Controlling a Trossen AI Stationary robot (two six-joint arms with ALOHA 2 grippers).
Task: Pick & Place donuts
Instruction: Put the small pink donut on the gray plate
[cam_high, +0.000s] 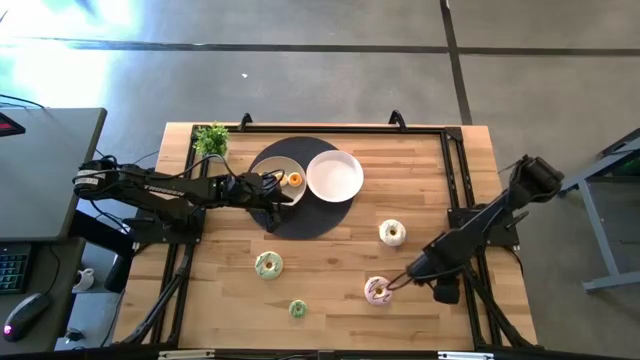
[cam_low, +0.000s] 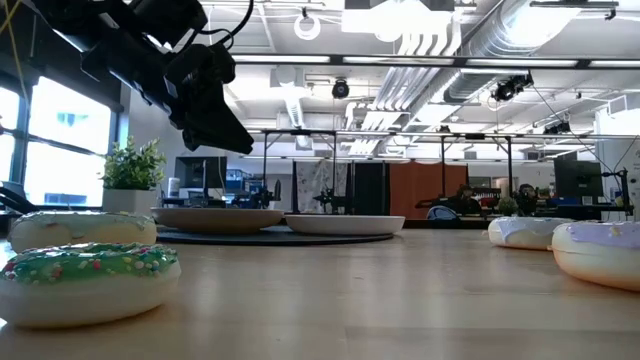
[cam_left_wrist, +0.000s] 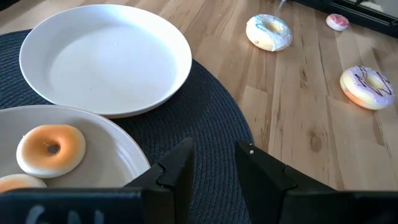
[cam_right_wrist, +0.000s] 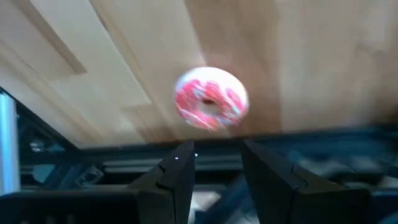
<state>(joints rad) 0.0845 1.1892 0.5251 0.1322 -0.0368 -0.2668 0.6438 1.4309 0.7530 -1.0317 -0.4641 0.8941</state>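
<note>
An orange donut (cam_high: 294, 180) (cam_left_wrist: 50, 149) lies in the grey plate (cam_high: 270, 163), with the edge of a second orange one (cam_left_wrist: 15, 183) beside it. My left gripper (cam_high: 274, 190) (cam_left_wrist: 214, 165) hovers open over that plate's rim and the dark mat (cam_left_wrist: 211, 112), holding nothing. The white plate (cam_high: 334, 175) (cam_left_wrist: 106, 56) next to it holds nothing. My right gripper (cam_high: 402, 282) (cam_right_wrist: 214, 168) is open just short of a pink-iced donut (cam_high: 377, 290) (cam_right_wrist: 211, 99) lying flat on the wood. A white donut (cam_high: 392, 232), a green-iced one (cam_high: 268, 264) and a tiny green one (cam_high: 297, 308) also lie on the table.
A small potted plant (cam_high: 211, 139) stands at the table's far left corner. A black frame rail (cam_high: 452, 180) runs along the table's right side, and its near bar (cam_right_wrist: 124, 168) shows under my right fingers. Bare wood lies between the scattered donuts.
</note>
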